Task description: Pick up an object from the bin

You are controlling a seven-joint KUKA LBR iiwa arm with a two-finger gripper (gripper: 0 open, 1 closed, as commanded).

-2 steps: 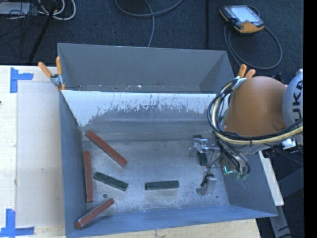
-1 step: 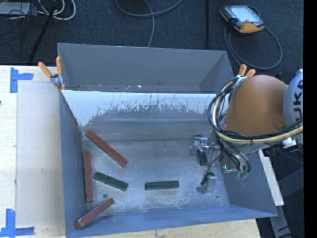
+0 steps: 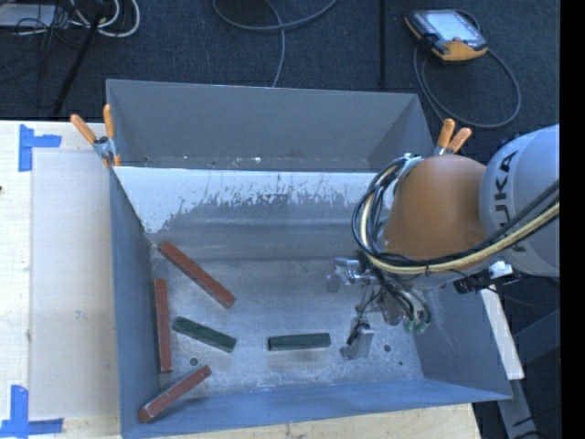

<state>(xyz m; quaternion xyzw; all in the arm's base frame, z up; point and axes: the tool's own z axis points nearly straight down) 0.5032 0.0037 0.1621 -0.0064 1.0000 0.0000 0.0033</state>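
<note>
My gripper point(image 3: 356, 344) hangs low over the right part of the bin floor, its fingers pointing down, with nothing seen between them. Just left of it a dark green flat bar point(image 3: 299, 342) lies level on the floor, a short gap away. Farther left lies a second dark green bar point(image 3: 205, 334), tilted.
Three reddish-brown bars lie at the left: one slanted point(image 3: 196, 274) near the middle left, one upright along the left wall point(image 3: 163, 325), one slanted at the front left corner point(image 3: 175, 392). The arm with its orange cover and cables overhangs the bin's right side.
</note>
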